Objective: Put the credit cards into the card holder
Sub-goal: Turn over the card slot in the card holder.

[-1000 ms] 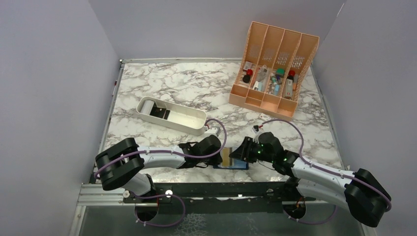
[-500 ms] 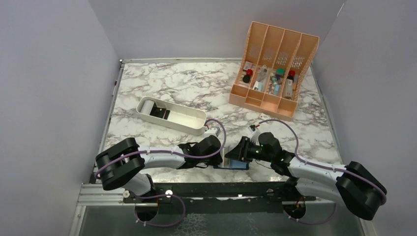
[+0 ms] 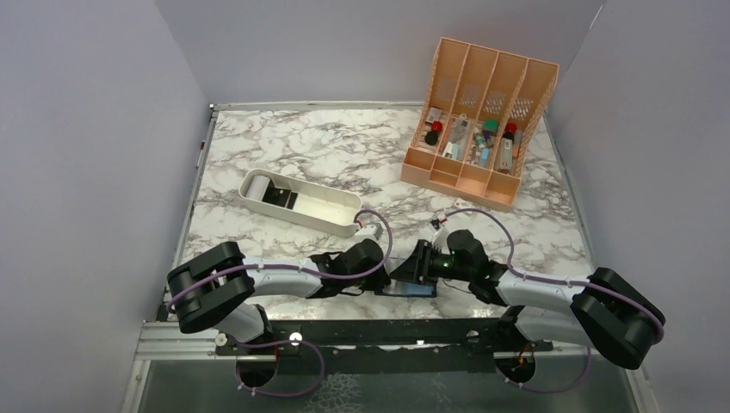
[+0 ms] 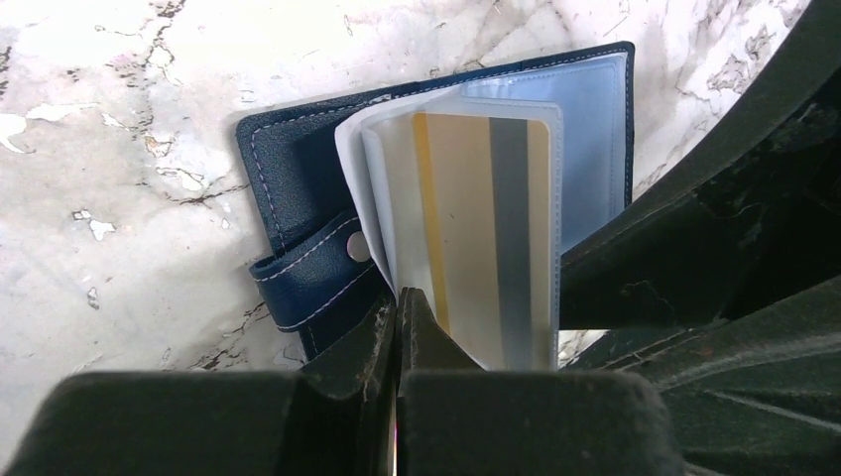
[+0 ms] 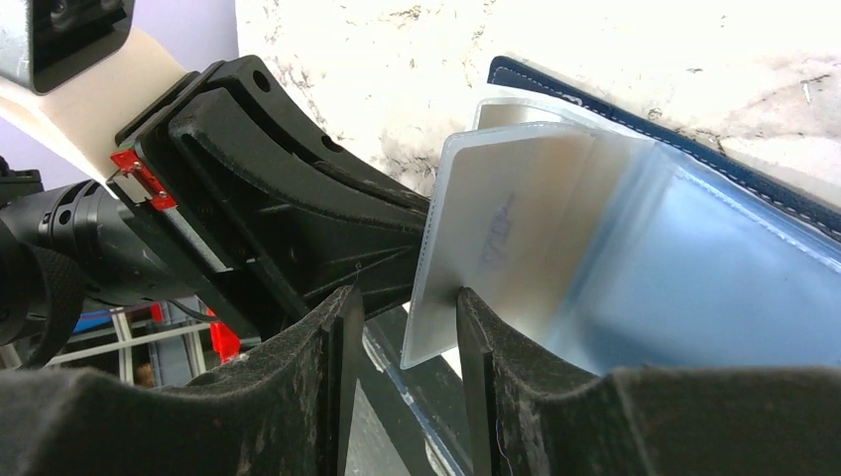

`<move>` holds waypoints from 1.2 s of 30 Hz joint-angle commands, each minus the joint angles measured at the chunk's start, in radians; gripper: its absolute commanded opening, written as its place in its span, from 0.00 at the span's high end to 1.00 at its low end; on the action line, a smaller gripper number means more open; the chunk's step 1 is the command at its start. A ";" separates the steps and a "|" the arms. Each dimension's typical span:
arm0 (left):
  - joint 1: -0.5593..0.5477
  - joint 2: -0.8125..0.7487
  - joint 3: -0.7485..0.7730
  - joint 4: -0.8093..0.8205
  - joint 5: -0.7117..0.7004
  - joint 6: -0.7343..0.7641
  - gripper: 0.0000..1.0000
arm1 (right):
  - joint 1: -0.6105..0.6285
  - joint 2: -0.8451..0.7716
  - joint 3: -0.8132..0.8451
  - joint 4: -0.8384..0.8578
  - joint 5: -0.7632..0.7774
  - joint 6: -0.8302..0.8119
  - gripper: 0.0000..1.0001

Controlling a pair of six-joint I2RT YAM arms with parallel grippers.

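The dark navy-blue folding card holder (image 4: 293,169) lies open at the near edge of the marble table (image 3: 301,155), between both arms. A tan-gold striped credit card (image 4: 476,228) sits in its clear plastic sleeves (image 4: 382,188). The left gripper (image 4: 402,302) is closed tight, pinching the sleeves' edge. The right gripper (image 5: 402,332) stands half open astride a raised sleeve.

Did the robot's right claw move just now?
Yes. The right gripper slid left, nearer the left gripper, judged against the still white tray.

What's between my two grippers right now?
The open card holder, clear sleeves fanned up, a tan card among them; the left wrist view shows it best.
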 commanded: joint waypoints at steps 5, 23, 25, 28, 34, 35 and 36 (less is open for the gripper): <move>0.002 -0.018 -0.020 0.060 0.039 -0.023 0.98 | 0.007 0.065 0.054 0.086 -0.059 -0.016 0.55; 0.003 -0.169 -0.049 -0.093 -0.069 -0.051 0.68 | 0.007 0.104 0.124 -0.238 0.128 -0.107 0.65; 0.003 -0.200 -0.059 -0.111 -0.088 -0.062 0.65 | 0.007 0.114 0.136 -0.259 0.136 -0.115 0.65; 0.004 -0.263 -0.076 -0.136 -0.131 -0.081 0.62 | 0.007 0.140 0.161 -0.287 0.132 -0.135 0.65; 0.008 -0.386 -0.031 -0.283 -0.280 -0.037 0.57 | 0.007 0.185 0.201 -0.338 0.138 -0.153 0.65; 0.012 -0.396 0.000 -0.318 -0.310 -0.017 0.57 | 0.007 0.189 0.214 -0.359 0.146 -0.154 0.65; 0.020 -0.403 0.016 -0.348 -0.339 0.004 0.56 | 0.007 0.189 0.223 -0.377 0.151 -0.157 0.65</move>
